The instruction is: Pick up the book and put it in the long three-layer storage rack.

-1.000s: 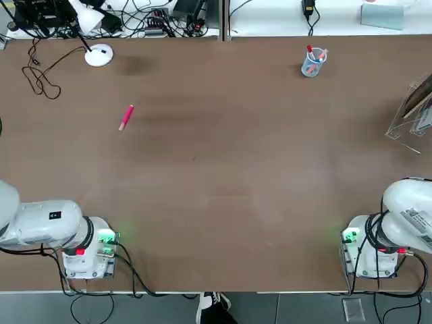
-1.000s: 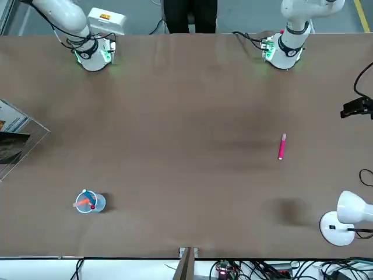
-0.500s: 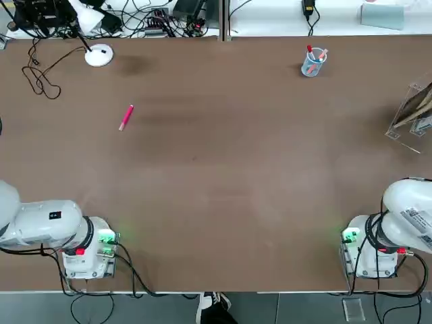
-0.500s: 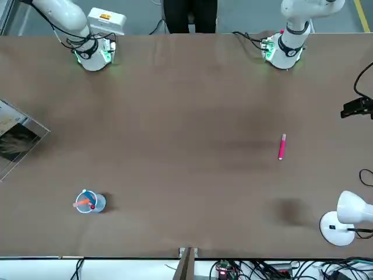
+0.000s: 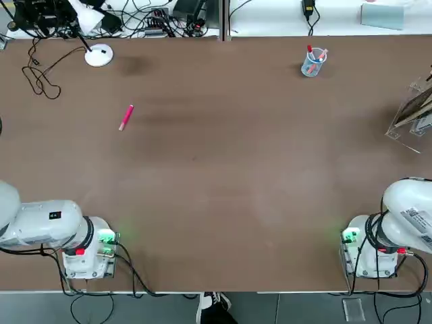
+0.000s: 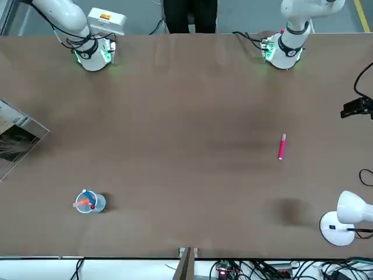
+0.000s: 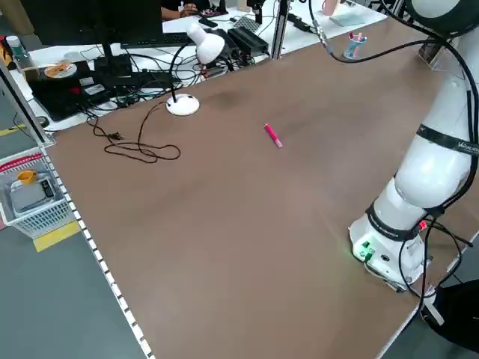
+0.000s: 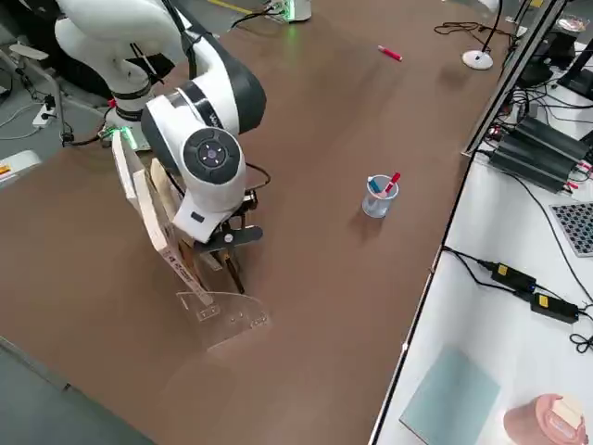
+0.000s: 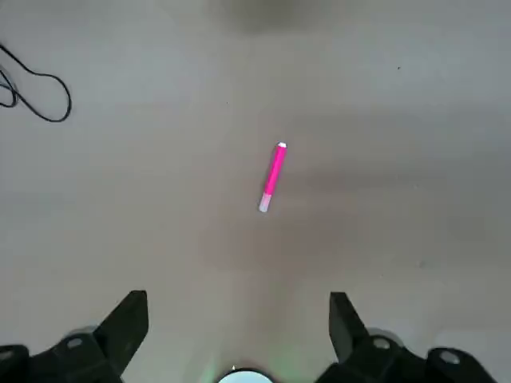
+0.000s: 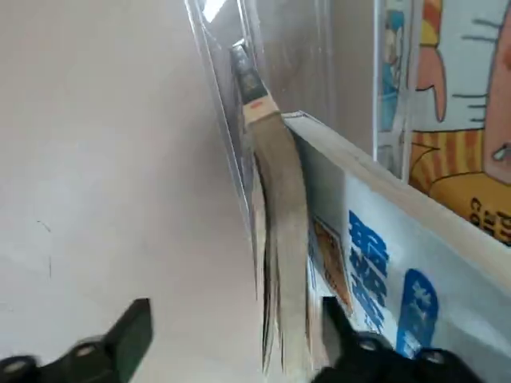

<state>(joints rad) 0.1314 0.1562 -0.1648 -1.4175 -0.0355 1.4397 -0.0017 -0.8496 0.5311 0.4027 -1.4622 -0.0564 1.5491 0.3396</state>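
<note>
From the right wrist view, the right gripper (image 10: 227, 339) has its jaws spread wide with nothing clamped between them, and the book (image 10: 279, 263) stands on edge just beyond them, leaning between the clear slanted panels of the long three-layer storage rack (image 10: 231, 104) beside another brightly printed book. By that view the placing looks done, with only the right arm's withdrawal from the rack at the tabletop's (image 5: 223, 175) right edge left. Farther off, the left gripper (image 9: 238, 327) hangs idle above a pink pen (image 9: 272, 177) on bare tabletop, jaws open and empty.
</note>
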